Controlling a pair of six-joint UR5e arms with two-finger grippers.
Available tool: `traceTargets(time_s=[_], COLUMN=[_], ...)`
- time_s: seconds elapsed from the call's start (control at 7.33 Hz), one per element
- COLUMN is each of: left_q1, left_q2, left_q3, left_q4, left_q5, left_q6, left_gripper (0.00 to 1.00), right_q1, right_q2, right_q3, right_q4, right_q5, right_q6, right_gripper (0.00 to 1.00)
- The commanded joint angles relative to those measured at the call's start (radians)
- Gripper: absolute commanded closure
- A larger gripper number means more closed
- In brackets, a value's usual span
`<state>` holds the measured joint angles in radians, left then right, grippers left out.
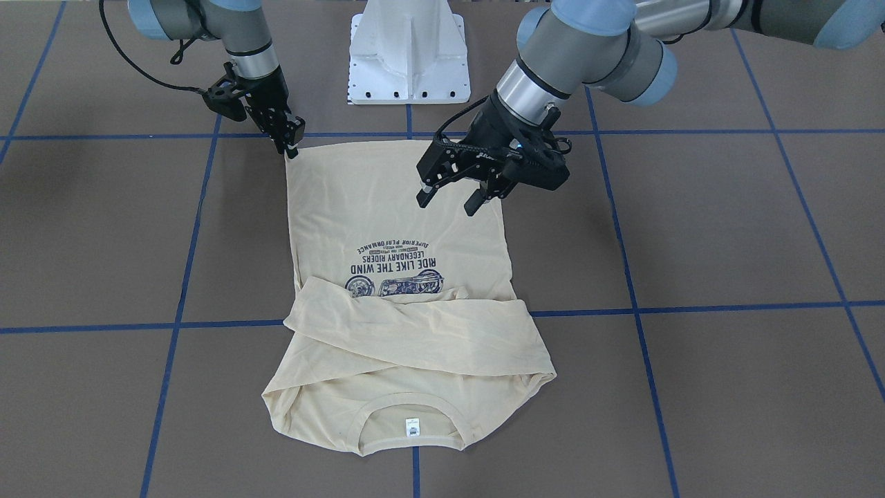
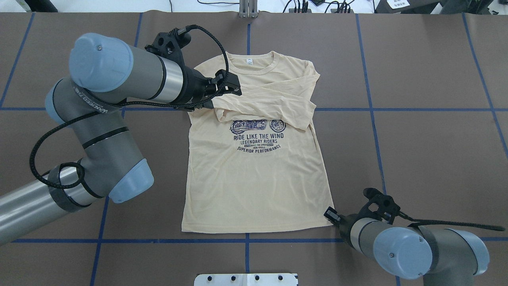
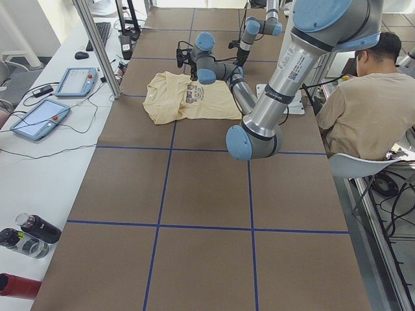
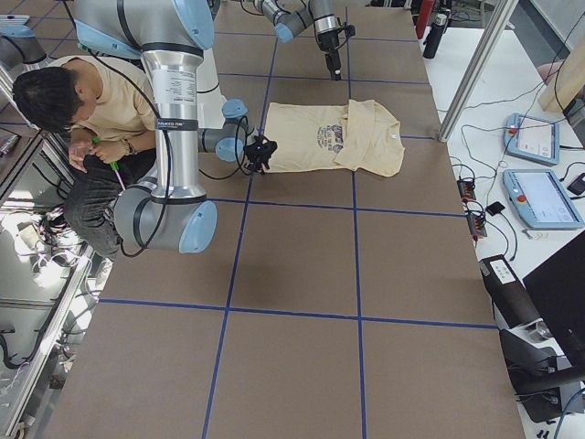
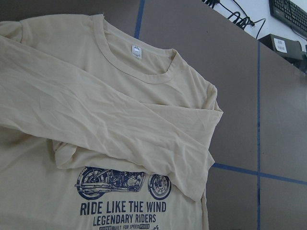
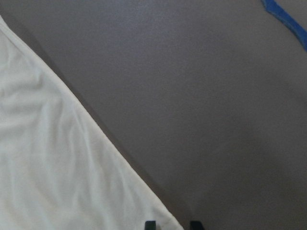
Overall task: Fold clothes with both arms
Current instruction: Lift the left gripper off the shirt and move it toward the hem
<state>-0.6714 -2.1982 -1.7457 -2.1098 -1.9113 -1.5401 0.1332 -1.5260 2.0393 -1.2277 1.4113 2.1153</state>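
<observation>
The clothes are one cream-yellow long-sleeved T-shirt (image 1: 401, 207) (image 2: 254, 178) lying flat, navy print up, both sleeves crossed over the chest and the neck label on the side away from the robot. My left gripper (image 1: 449, 199) (image 2: 237, 88) hangs open above the shirt, over the folded sleeve near the shoulder, holding nothing. The left wrist view shows the shirt (image 5: 144, 120), with no fingers. My right gripper (image 1: 290, 146) (image 2: 330, 214) sits low at one hem corner. Its fingertips (image 6: 150, 224) stand a narrow gap apart beside the shirt's edge (image 6: 48, 167).
The white pedestal base (image 1: 409, 52) (image 2: 246, 279) stands just behind the hem. Blue tape lines cross the brown tabletop. A seated person (image 3: 363, 110) (image 4: 91, 119) is beside the robot. Control tablets (image 3: 78, 81) and bottles (image 3: 26, 233) lie on the white side bench.
</observation>
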Motion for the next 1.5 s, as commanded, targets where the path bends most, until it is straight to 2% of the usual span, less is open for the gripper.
traceTargets(time_s=[0.0, 0.41, 0.55, 0.68, 0.96, 1.23, 1.36], left_q1=[0.001, 0.001, 0.001, 0.001, 0.003, 0.007, 0.016], left_q2=[0.0, -0.002, 0.0, 0.0, 0.0, 0.024, 0.063], left_q3=[0.0, 0.0, 0.0, 0.0, 0.0, 0.005, -0.012], left_q4=[0.001, 0.001, 0.001, 0.001, 0.001, 0.008, 0.007], left_q5=[0.0, 0.0, 0.0, 0.0, 0.0, 0.009, 0.012], left_q6=[0.0, 0.0, 0.0, 0.0, -0.002, -0.017, -0.075], left_gripper=[0.12, 0.12, 0.12, 0.12, 0.12, 0.13, 0.0], right_q1=[-0.003, -0.004, -0.004, -0.004, -0.003, 0.0, -0.001], right_q2=[0.0, 0.001, 0.001, 0.001, 0.0, -0.019, -0.037], right_q3=[0.001, 0.004, 0.002, 0.005, 0.009, 0.053, 0.08], right_q4=[0.001, 0.001, 0.001, 0.001, 0.001, -0.002, -0.003], right_q5=[0.0, 0.0, 0.0, 0.002, 0.002, 0.018, 0.038], right_q6=[0.0, 0.0, 0.0, 0.0, 0.0, 0.003, 0.012], right_gripper=[0.62, 0.63, 0.77, 1.0, 1.0, 1.0, 1.0])
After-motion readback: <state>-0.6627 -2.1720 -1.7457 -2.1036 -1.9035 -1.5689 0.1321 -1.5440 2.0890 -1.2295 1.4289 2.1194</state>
